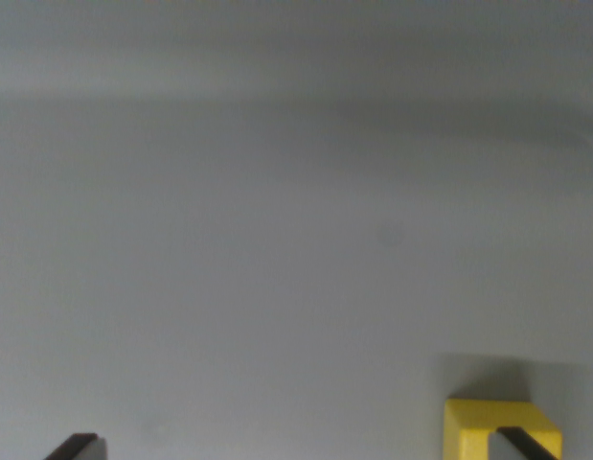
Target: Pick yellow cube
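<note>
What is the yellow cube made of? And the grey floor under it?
The cube looks like plastic or painted wood: even, bright yellow, crisp edges, no grain showing, though the picture is blurry. The surface looks smooth and matt, perhaps a laminate or painted table: plain grey, no texture or shine.

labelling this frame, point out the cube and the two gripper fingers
cube (473, 426): wrist view, on its yellow top face, bottom right.
left finger (76, 448): wrist view, on the dark tip at the bottom left.
right finger (526, 445): wrist view, on the dark tip crossing the cube.
</note>
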`<state>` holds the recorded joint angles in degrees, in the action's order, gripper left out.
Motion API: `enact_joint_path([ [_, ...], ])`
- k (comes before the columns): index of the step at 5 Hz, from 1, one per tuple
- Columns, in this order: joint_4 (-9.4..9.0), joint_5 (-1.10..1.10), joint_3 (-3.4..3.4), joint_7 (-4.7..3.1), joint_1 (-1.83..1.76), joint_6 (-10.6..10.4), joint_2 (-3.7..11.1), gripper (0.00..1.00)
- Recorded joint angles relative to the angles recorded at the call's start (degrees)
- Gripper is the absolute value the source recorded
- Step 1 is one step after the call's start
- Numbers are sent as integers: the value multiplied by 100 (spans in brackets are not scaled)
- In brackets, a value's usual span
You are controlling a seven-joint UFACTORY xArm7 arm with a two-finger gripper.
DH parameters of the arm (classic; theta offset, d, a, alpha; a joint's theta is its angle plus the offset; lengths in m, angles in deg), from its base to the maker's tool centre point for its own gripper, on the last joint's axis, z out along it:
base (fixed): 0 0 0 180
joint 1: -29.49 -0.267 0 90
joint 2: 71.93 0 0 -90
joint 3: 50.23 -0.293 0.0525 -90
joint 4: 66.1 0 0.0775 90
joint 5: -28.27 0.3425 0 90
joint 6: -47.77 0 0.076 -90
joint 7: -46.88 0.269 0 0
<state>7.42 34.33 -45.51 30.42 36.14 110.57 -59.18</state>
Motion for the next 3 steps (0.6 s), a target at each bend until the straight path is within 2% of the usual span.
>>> enact_joint_path([
  [1, 0, 0, 0, 0, 0, 0, 0, 0],
  [2, -152, 59, 44, -175, 75, -273, 154, 0],
  [3, -152, 59, 44, -175, 75, -273, 154, 0],
])
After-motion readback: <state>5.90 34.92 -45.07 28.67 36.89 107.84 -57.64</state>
